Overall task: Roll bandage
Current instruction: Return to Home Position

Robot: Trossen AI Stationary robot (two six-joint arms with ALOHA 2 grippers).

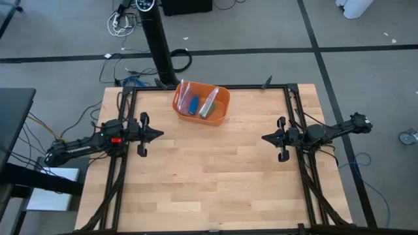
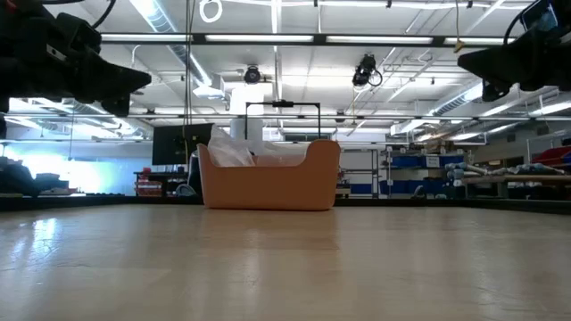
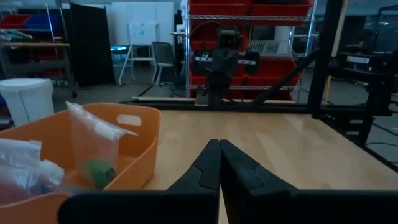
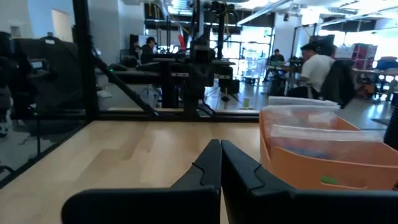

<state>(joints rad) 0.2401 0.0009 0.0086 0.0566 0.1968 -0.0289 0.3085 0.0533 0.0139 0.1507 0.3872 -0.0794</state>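
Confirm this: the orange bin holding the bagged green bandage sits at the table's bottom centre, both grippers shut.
Not quite: the high view shows the orange bin at the top centre of the table. It does hold the bagged green bandage, and the left gripper and right gripper are both shut.

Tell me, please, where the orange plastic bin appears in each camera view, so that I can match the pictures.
High view: the orange plastic bin stands at the table's top centre.
Low view: picture centre, at the table's far end.
Left wrist view: lower-left part of the picture, clear bags inside.
Right wrist view: lower-right part of the picture.
Shared landmark: the light wooden table top under it, seen in all four.
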